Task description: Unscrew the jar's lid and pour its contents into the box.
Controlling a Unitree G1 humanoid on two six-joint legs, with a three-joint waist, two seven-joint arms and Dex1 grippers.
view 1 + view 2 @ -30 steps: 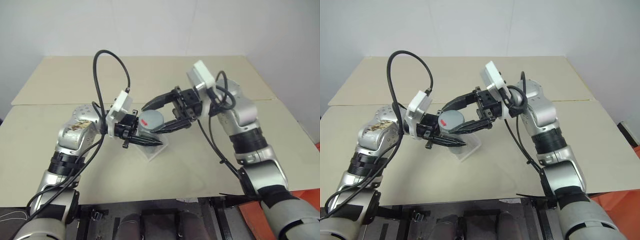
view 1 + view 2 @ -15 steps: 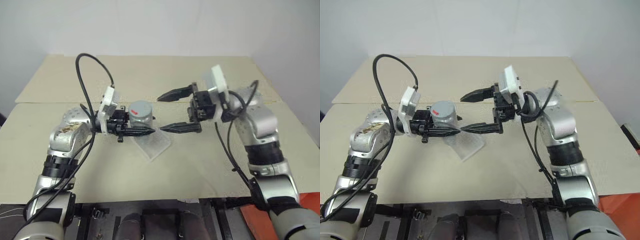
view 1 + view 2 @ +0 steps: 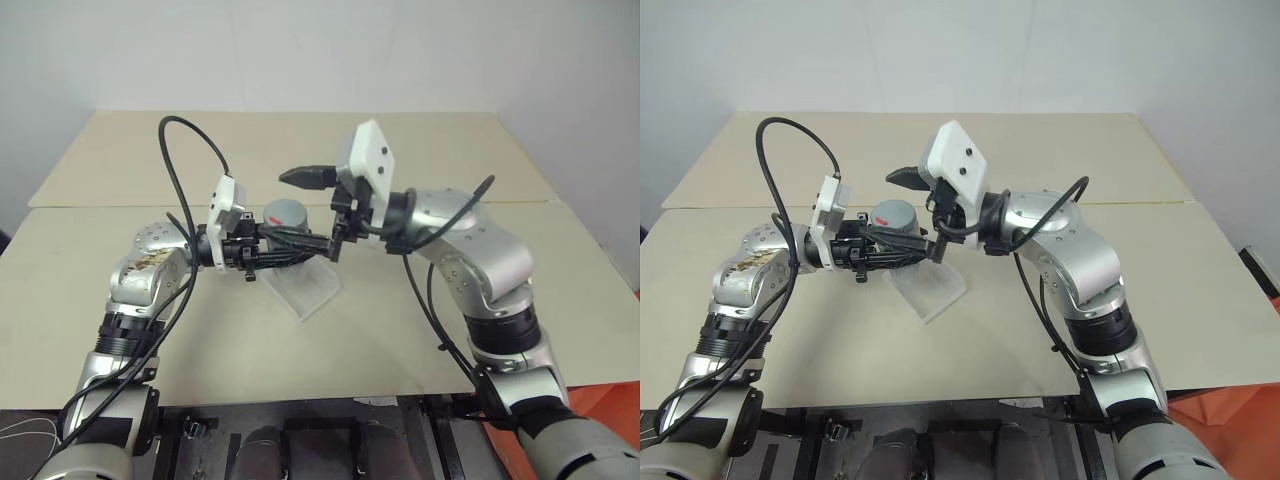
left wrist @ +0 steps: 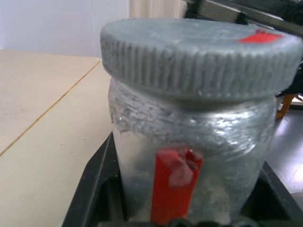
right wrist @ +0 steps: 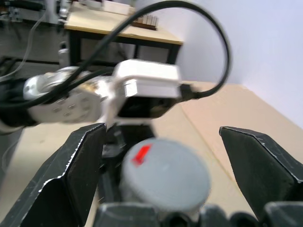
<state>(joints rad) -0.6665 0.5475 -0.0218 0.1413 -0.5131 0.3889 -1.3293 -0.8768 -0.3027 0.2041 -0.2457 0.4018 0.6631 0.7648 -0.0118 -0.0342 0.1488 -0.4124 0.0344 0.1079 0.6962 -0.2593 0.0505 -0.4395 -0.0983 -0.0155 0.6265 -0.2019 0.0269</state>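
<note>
Above the box (image 3: pixel 302 289), seen from my head, my left gripper (image 3: pixel 285 253) is clamped on the jar (image 3: pixel 283 222), holding it upright in the air. My right gripper (image 3: pixel 312 208) reaches in from the other side with its fingers spread wide, one above the lid (image 3: pixel 286 211) and one below by the jar's side, neither yet squeezing.

From my left wrist, the jar sits deep between my black fingers (image 4: pixel 92 182), its red-and-white label (image 4: pixel 175 182) facing the camera, and the ribbed grey lid looks fully screwed down. I cannot make out the contents through the cloudy wall.

From my right wrist, the lid (image 5: pixel 163 176) with its red mark lies between my open fingers (image 5: pixel 75 179), low and centred.

To do this well, I judge I should centre my right fingers on the lid's ribbed edge, not the jar's body, close firmly, then twist while my left hand keeps the jar steady and upright over the box.
</note>
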